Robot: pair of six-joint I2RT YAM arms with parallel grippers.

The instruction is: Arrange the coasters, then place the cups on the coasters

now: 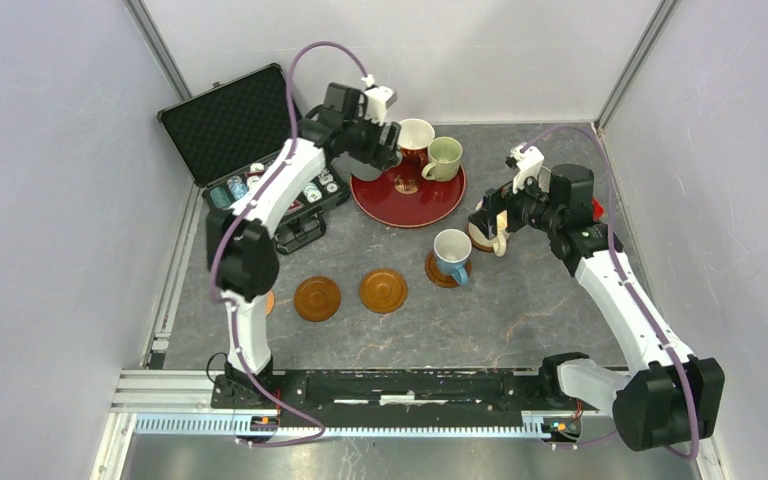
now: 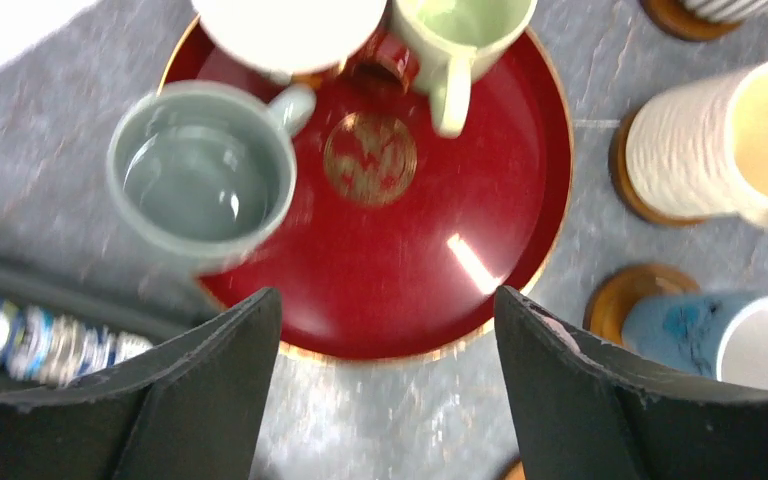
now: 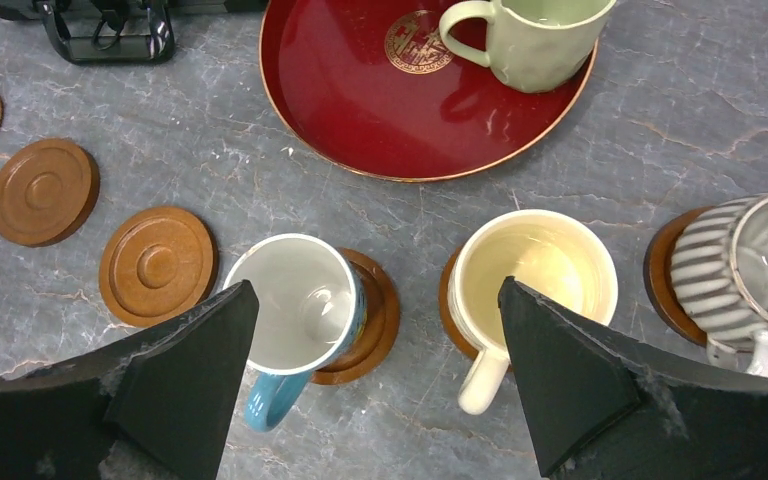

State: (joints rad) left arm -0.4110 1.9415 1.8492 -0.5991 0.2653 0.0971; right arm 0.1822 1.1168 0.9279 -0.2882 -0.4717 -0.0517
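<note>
The left gripper (image 2: 385,300) is hanging wide open and empty over the red tray (image 2: 400,260), the grey mug (image 2: 200,170) sitting just beyond its left finger. The right gripper (image 3: 378,290) is also gaping wide, gripping nothing; the blue mug (image 3: 295,300) and cream mug (image 3: 535,270) are standing on coasters (image 3: 375,322) below its jaws.

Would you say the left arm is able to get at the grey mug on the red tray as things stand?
Probably yes: the left claw stands open close to the grey mug on the red tray, nothing lies between them; only the reddish mug crowds its handle side.
</note>
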